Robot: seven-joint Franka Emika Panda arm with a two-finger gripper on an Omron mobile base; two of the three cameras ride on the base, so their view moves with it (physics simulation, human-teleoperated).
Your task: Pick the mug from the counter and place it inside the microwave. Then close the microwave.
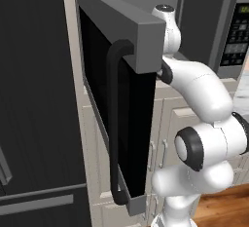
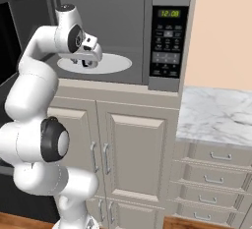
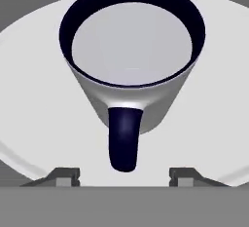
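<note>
The mug (image 3: 131, 60) stands upright on the white turntable plate (image 3: 44, 104) inside the microwave (image 2: 167, 36). Its rim is dark, its inside pale, and its dark blue handle (image 3: 124, 141) points toward the hand. My gripper (image 3: 124, 175) hangs just above it, open, with one fingertip (image 3: 65, 175) on each side of the handle and clear of it. In the right base view the gripper (image 2: 87, 61) reaches into the oven cavity over the plate (image 2: 115, 65). The marble counter (image 2: 216, 110) lies to the right.
The microwave door (image 1: 121, 99) stands swung open to the left, its curved black handle (image 1: 114, 123) facing out. The button panel with a green clock (image 2: 168, 31) is right of the cavity. Beige cabinets (image 2: 133, 159) sit below, drawers (image 2: 216, 174) under the counter, and a black fridge (image 1: 34, 99) at far left.
</note>
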